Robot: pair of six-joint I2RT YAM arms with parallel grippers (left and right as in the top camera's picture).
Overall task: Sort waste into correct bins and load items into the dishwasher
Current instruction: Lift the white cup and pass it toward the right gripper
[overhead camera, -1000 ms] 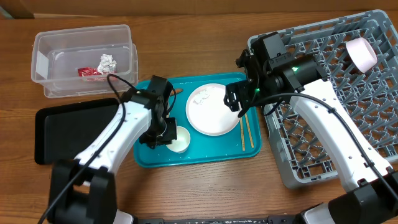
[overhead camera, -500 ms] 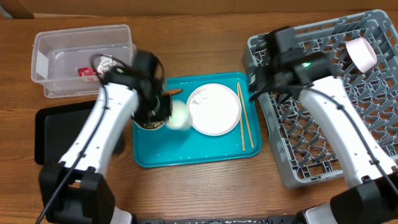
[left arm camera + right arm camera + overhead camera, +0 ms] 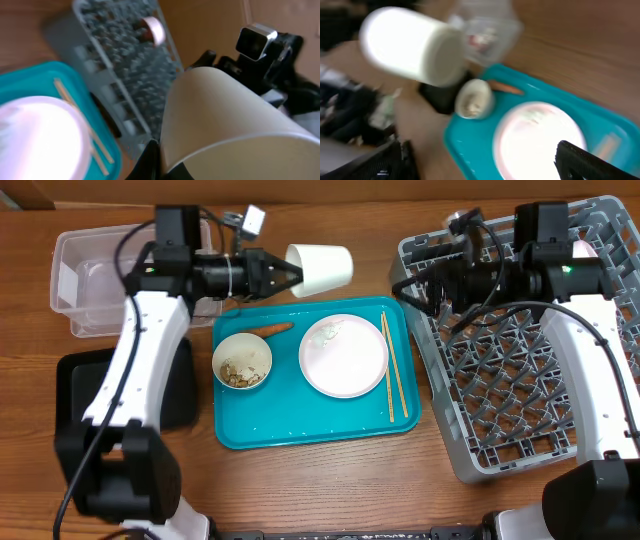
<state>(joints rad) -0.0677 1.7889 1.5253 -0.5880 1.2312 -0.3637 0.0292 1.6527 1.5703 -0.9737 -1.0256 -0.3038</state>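
Observation:
My left gripper point(image 3: 287, 275) is shut on the rim of a white cup point(image 3: 322, 267) and holds it on its side in the air behind the teal tray point(image 3: 310, 430). The cup fills the lower right of the left wrist view point(image 3: 225, 120). On the tray lie a white bowl point(image 3: 242, 362) with beige scraps, an orange carrot piece point(image 3: 270, 330), the pale pink plate point(image 3: 344, 356) and chopsticks point(image 3: 395, 370). My right gripper point(image 3: 418, 285) is open and empty at the left edge of the grey dish rack point(image 3: 520, 370). A pink cup point(image 3: 582, 248) lies in the rack, partly behind my right arm.
The clear tub point(image 3: 85, 280) stands at the back left, partly behind my left arm. Something red point(image 3: 480, 39) shows in it in the blurred right wrist view. The black tray point(image 3: 90, 395) lies in front of the tub. The rack fills the right side.
My left gripper has lifted the white cup off the teal tray and swung it up and back. The bowl with scraps now shows. My right arm has drawn back to the rack.

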